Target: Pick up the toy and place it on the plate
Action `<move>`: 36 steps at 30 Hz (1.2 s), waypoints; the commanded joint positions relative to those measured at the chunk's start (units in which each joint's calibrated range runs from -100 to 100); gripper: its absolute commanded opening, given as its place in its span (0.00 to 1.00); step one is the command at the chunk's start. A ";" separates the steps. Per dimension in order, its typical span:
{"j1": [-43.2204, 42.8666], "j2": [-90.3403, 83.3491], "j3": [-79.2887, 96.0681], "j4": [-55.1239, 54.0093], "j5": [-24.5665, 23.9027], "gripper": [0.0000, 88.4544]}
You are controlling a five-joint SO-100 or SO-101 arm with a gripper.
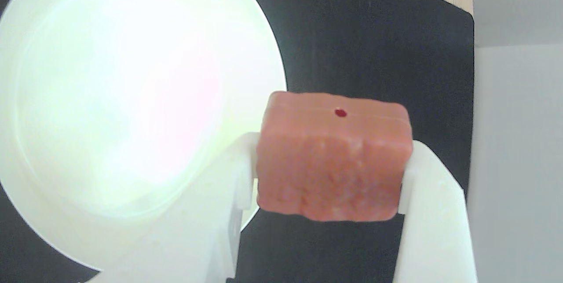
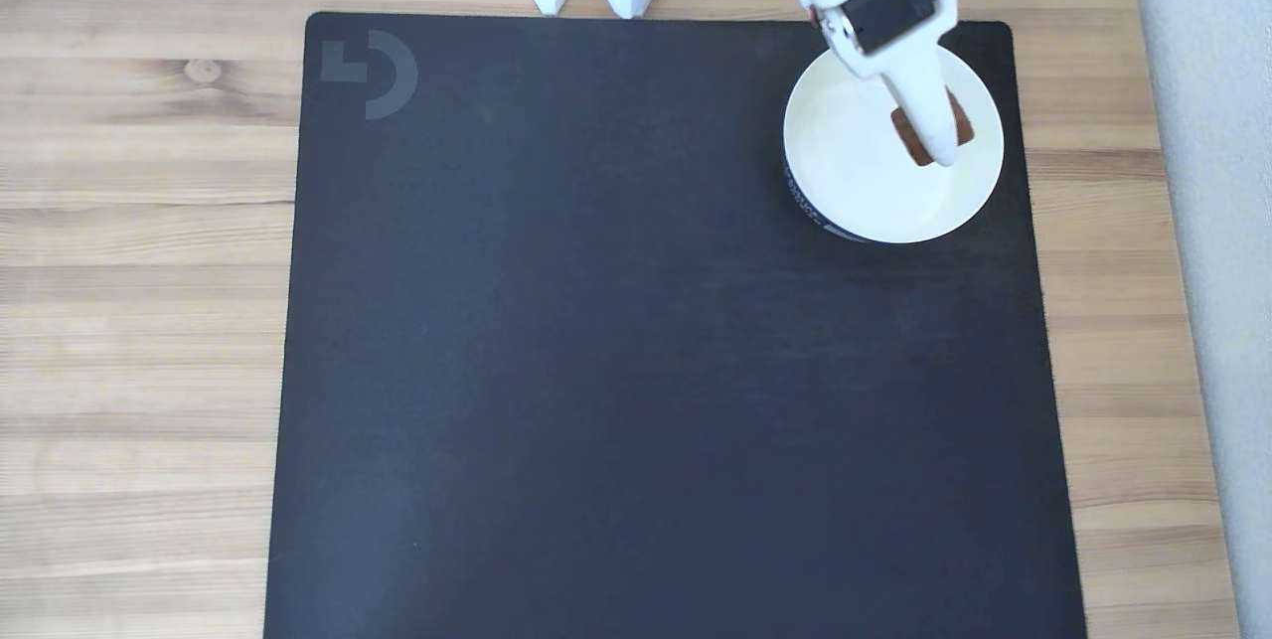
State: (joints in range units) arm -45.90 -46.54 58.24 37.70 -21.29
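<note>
Between your fingers: the gripper [image 1: 330, 195] pinches the toy [image 1: 332, 164], a reddish-brown block with a small red dot on top.
Toy position: held above the plate [image 2: 865, 207], over its right half in the fixed view.
Plate: white, dark outer side with print too small to read.
Mat [image 2: 616, 371]: black, grey logo mark [image 2: 370, 73] at its far left corner.
Table [image 2: 139, 271]: wood grain.
</note>
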 commanded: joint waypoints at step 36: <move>-2.15 -9.69 19.49 -0.52 -0.74 0.23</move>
State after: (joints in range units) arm -47.65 -55.29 77.70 37.36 -22.27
